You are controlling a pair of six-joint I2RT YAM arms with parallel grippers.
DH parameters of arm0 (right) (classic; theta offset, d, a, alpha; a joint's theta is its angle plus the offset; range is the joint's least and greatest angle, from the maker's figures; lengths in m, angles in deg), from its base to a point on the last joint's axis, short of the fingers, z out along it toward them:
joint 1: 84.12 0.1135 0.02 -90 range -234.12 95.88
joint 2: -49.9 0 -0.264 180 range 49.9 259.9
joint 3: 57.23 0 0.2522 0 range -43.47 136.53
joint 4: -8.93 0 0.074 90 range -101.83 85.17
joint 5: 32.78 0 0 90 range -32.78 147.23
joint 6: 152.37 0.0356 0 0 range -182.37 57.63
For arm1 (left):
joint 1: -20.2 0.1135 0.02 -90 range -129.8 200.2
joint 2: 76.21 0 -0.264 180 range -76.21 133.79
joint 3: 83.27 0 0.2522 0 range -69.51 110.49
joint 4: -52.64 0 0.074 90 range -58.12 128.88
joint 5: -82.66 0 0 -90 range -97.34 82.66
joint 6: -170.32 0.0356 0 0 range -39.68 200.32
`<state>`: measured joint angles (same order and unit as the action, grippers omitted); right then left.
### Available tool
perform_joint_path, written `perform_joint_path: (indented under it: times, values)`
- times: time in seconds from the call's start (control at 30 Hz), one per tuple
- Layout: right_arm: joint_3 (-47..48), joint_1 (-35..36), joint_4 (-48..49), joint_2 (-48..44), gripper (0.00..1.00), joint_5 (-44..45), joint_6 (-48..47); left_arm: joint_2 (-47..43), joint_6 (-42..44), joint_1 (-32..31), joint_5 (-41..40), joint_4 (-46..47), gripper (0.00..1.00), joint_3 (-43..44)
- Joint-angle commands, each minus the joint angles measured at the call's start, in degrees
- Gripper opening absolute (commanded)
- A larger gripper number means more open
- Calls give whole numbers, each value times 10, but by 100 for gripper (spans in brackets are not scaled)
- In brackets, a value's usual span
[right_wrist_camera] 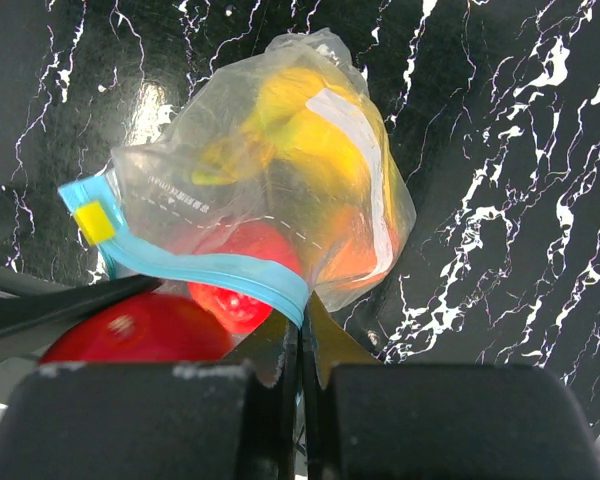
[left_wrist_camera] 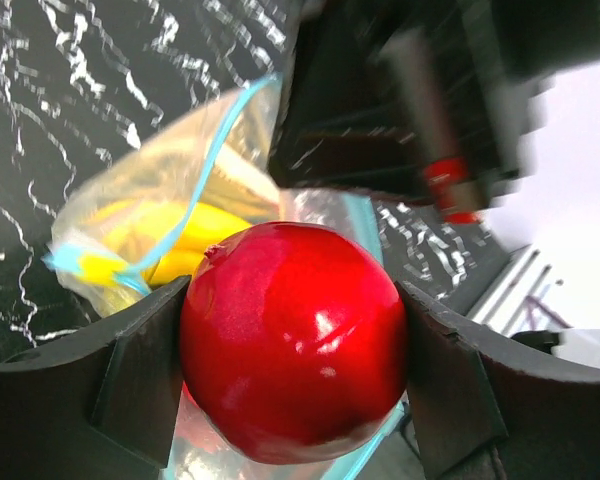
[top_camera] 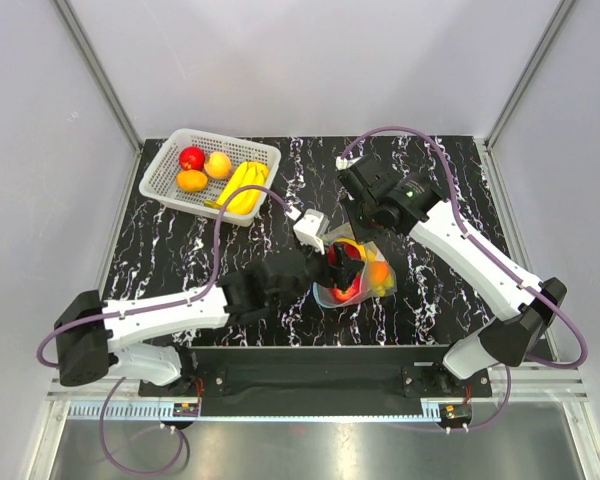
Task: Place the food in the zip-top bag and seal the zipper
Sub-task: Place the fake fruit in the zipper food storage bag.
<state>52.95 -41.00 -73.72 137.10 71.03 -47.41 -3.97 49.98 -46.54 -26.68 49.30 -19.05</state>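
Observation:
My left gripper (left_wrist_camera: 295,350) is shut on a red apple (left_wrist_camera: 292,340) and holds it at the mouth of the clear zip-top bag (right_wrist_camera: 280,170). The bag lies mid-table (top_camera: 365,272) and holds a yellow banana, an orange fruit and a red fruit. My right gripper (right_wrist_camera: 302,335) is shut on the bag's mouth edge, pinching the blue zipper strip (right_wrist_camera: 210,272). The held apple also shows in the right wrist view (right_wrist_camera: 140,330). In the top view the left gripper (top_camera: 338,262) meets the bag from the left and the right gripper (top_camera: 358,228) from behind.
A white lattice basket (top_camera: 165,165) stands at the back left with a red apple (top_camera: 191,157), a peach fruit (top_camera: 218,164), an orange fruit (top_camera: 191,181) and bananas (top_camera: 243,186). The black marbled table (top_camera: 460,200) is walled by grey panels.

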Motion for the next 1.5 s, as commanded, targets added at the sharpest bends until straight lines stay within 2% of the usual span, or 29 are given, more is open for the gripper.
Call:
perform_joint_path:
  times: [0.0,0.17,0.4,0.43,0.47,0.77,0.93,1.2,1.27,1.47]
  values:
    - [21,-3,6,-14,0,-9,-5,15,-9,-4,-26,67,60,-2]
    - [19,-2,4,-19,0,-4,-5,41,-14,-6,-32,38,62,20]
    - [17,-2,3,-25,0,-4,-5,63,-33,-6,-42,13,86,35]
    - [16,-2,2,-27,0,-4,-5,66,-33,-6,-46,6,96,40]
    - [14,-2,3,-28,0,-4,-5,69,-34,-6,-46,0,99,44]
    - [10,-2,3,-33,0,6,-6,20,-20,-8,-13,-32,99,60]
    - [5,-3,5,-34,0,10,-6,-33,-21,-11,-4,-106,99,83]
    - [0,-3,9,-36,0,7,-5,-148,-18,-12,-54,-250,97,83]
    - [2,-4,9,-36,0,7,-5,-151,-11,-12,-74,-301,91,91]
    - [2,-3,9,-36,0,11,-2,-88,-1,-12,-80,-404,85,163]
